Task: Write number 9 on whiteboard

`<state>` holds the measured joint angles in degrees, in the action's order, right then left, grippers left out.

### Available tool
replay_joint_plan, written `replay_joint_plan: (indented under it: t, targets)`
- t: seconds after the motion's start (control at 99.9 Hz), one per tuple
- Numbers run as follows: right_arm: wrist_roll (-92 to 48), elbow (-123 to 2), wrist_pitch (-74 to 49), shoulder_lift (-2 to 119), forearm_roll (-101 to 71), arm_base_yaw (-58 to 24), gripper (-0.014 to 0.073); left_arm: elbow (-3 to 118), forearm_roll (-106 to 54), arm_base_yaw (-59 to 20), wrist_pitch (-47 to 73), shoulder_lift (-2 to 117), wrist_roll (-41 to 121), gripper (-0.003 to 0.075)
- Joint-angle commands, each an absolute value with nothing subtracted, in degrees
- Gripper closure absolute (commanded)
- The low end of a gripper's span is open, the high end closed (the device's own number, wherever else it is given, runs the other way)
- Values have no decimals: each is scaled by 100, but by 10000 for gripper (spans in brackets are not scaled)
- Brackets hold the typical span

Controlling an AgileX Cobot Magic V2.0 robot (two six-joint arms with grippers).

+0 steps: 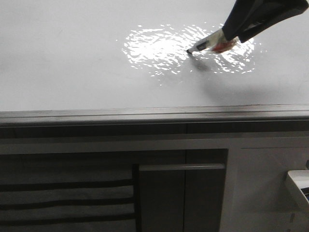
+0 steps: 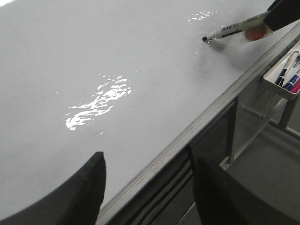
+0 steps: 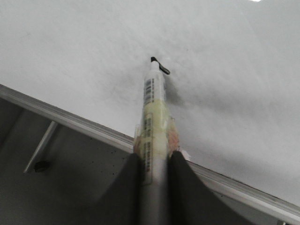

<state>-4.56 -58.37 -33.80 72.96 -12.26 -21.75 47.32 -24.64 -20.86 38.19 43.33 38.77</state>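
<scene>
The whiteboard (image 1: pixel 72 63) is a large glossy white board. My right gripper (image 1: pixel 231 35) is shut on a marker (image 1: pixel 207 45) and holds its black tip on the board, beside the glare patch (image 1: pixel 159 48). In the right wrist view the marker (image 3: pixel 153 108) runs out from between the fingers (image 3: pixel 180 168). A short black stroke (image 3: pixel 164 69) lies at its tip. No whole number 9 shows on the board. My left gripper (image 2: pixel 150 158) is open and empty, over the board's near rim. The marker (image 2: pixel 234 29) also shows in the left wrist view.
A grey metal rim (image 1: pixel 154 115) runs along the board's near edge. Grey cabinet panels (image 1: pixel 183 193) stand below it. A white tray (image 2: pixel 286 77) with several markers hangs at the right, also in the front view (image 1: pixel 299 186).
</scene>
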Motion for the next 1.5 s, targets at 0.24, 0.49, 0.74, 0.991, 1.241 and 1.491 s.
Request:
replay_joint_plan:
  t: [0.24,0.49,0.74,0.991,1.241,1.491]
  targets:
    - [-531,-6091,-3616,7317,-934,-2129,639,4891,-2613,-2071,3373,4299,3805,334]
    - [-531,-6255,-3684,7083,-947,-1990,639,4891,-2613,-2071,3373,4299,3805,334]
    - [-626,-5817,-3899,7297,-1239,-2255,639,4891,-2613,-2071,3373,4299,3805,334]
    - [-1081,-5795,-3933,7027,-1323,-2758,639,5024,-2961,-2183,3636,4477,4321,334]
    - [-3254,-6291,-4812,6629,-1346,-3660,639,5680,-3466,-3088,4771,5698,5508,334]
    - [-4322,-6440,-4914,6515,-1346,-3986,639,6147,-3276,-4209,4442,6807,5788,334]
